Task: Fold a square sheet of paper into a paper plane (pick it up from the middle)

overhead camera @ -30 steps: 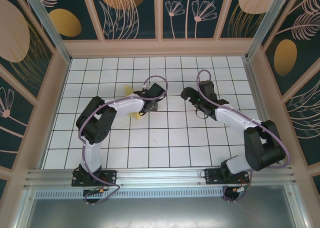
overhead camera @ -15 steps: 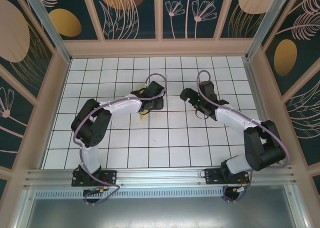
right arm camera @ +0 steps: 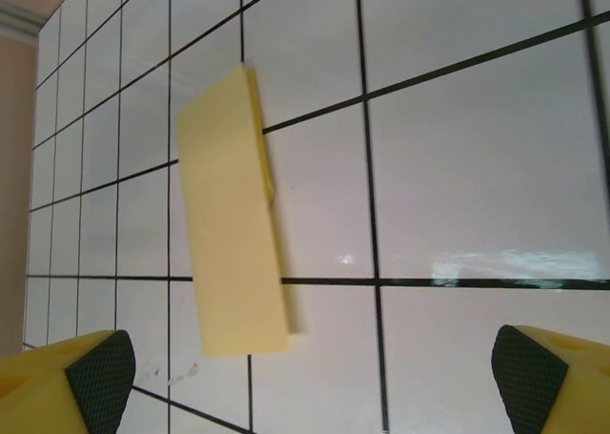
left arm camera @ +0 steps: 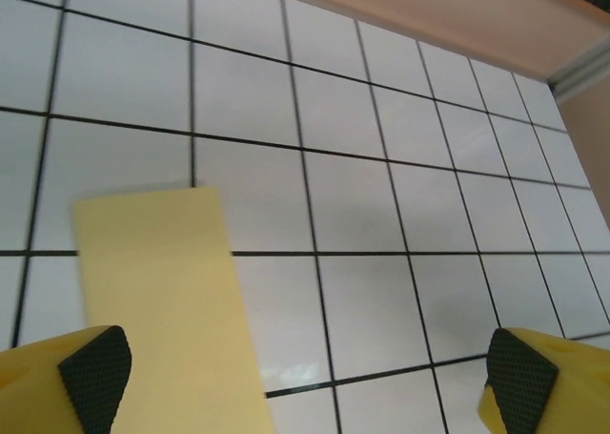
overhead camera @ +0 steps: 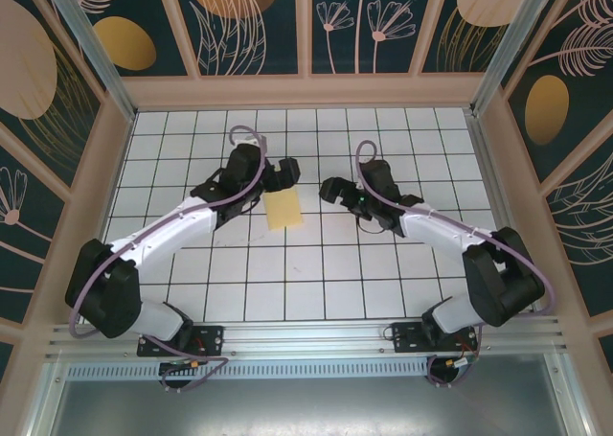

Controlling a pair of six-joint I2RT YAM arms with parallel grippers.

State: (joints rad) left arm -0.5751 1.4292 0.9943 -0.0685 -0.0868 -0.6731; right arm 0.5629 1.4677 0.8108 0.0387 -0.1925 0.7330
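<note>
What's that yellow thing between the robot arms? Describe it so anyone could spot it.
Near the middle of the white gridded table, close by the left end effector, lies a sheet of paper. It is a flat folded rectangle, pale yellow against black-lined white tiles.

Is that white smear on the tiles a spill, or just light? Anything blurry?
Right wrist view: just glare on the glossy table, and the yellow paper throws a thin shadow. Left wrist view: a fainter sheen near the bottom. Top view: evenly lit, sharp.
</note>
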